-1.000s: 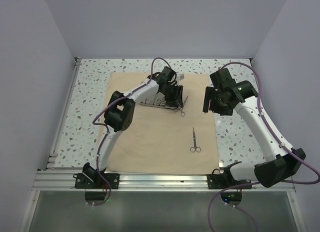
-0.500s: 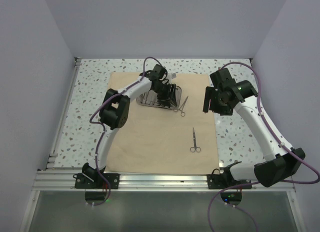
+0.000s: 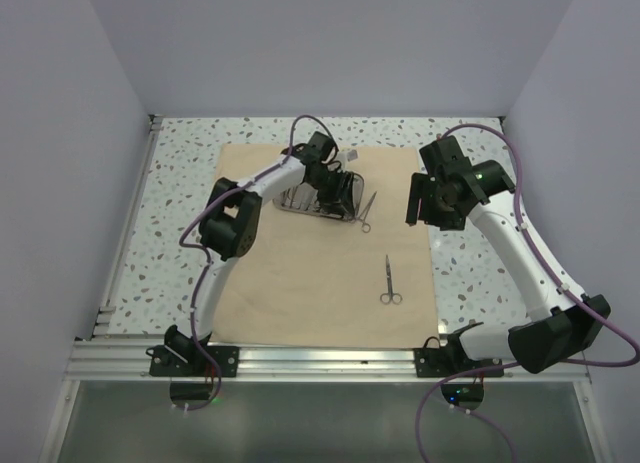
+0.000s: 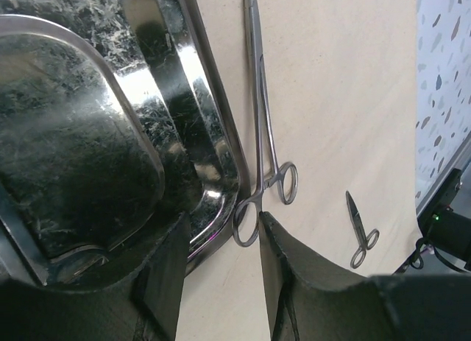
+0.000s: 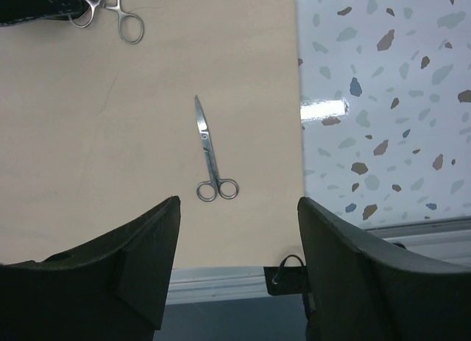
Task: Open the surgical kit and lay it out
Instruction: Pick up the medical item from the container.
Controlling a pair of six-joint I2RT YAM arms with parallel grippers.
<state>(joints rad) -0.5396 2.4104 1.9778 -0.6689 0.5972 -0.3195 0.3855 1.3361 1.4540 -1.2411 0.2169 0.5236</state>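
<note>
Two instruments already lie out on the beige cloth wrap (image 3: 300, 283), which is opened flat on the speckled white table (image 3: 180, 183). So the opening step looks done and the laying out is, I judge, about in the middle.

The long thin silver ring-handled forceps (image 4: 265, 153) rests just at 3 o'clock of the small rectangular shiny steel tray (image 4: 110, 135), one ring touching the tray's rim. The short silver ring-handled scissors (image 5: 210, 153) lies apart from both, toward 4 o'clock from the cloth's centre in the top view.

The left gripper (image 4: 221, 282) hangs over the tray's corner with its fingers apart and nothing between them. The right gripper (image 5: 235, 282) hovers over the cloth's 3 o'clock edge, fingers spread wide, also empty.

The tray itself sits at the 12 o'clock part of the cloth. Whether more instruments wait inside it I cannot tell, because the left arm covers it from above and the wrist view shows only reflections. If some remain, they are what is left.

No brand, label or readable writing shows in any view.
</note>
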